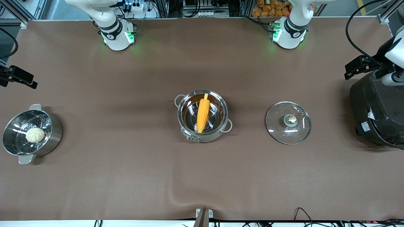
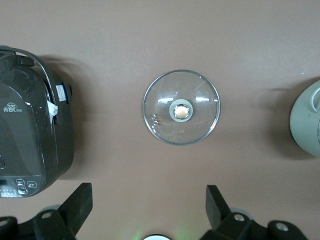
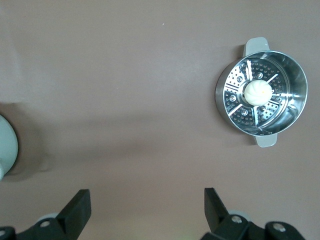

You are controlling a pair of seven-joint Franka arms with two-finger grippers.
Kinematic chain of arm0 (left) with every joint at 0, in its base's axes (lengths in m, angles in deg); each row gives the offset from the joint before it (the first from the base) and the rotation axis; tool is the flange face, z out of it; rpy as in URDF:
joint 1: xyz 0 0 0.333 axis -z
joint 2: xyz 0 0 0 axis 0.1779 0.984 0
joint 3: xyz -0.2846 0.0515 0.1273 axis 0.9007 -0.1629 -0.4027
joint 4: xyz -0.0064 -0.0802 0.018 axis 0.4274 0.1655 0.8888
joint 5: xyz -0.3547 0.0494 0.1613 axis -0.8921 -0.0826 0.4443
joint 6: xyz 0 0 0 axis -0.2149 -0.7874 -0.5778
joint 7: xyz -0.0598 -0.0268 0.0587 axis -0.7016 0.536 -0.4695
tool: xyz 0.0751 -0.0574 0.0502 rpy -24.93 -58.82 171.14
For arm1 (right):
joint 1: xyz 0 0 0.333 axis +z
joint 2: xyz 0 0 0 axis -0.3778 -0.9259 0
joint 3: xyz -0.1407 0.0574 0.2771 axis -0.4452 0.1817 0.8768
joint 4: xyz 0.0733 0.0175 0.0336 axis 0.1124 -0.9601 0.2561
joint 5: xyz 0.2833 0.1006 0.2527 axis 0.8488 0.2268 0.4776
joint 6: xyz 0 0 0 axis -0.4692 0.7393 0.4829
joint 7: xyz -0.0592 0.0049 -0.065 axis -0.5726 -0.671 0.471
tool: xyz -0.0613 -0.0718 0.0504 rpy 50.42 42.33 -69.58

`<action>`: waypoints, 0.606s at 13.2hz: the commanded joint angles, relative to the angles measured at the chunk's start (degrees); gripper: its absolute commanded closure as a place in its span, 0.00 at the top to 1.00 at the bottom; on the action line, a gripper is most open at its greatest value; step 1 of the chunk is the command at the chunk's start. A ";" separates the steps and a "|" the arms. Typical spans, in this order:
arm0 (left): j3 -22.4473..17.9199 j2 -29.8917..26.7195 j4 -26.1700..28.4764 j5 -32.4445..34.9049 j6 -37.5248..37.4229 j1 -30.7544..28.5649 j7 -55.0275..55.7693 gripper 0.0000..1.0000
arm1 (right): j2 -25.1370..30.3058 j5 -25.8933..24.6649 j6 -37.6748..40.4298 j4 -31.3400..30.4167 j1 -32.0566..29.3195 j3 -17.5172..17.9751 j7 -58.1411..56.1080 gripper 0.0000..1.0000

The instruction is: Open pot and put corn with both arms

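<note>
The shiny pot [image 1: 205, 137] stands open at the table's middle. The yellow-orange corn [image 1: 203, 113] lies inside it, pale tip toward the arms' bases. The glass lid [image 1: 277, 126] with its copper-coloured knob [image 1: 292, 119] lies flat on the table beside the pot, toward the left arm's end. My left gripper [image 2: 149, 205] is open and empty, high over the lid [image 2: 200, 107]. My right gripper [image 3: 147, 207] is open and empty, high over bare table between the pot and the steamer pot. Both wrist views show only the pot's edge, the left wrist view [image 2: 307, 122] and the right wrist view [image 3: 6, 145].
A steel steamer pot [image 1: 54, 132] with a white bun [image 1: 35, 135] stands at the right arm's end and shows in the right wrist view [image 3: 226, 97]. A large black rice cooker [image 1: 375, 110] stands at the left arm's end and shows in the left wrist view [image 2: 30, 135].
</note>
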 commanded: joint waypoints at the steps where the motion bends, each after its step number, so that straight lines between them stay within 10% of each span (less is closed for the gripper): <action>1: 0.05 -1.44 1.22 -0.29 -0.06 0.19 -1.42 1.00 | -0.09 1.31 1.20 0.54 -0.93 0.89 -0.75 1.00; 8: 0.14 -1.52 0.96 -0.12 0.03 0.37 -1.60 1.00 | 0.00 3.24 1.64 0.28 -1.11 0.71 -1.10 1.00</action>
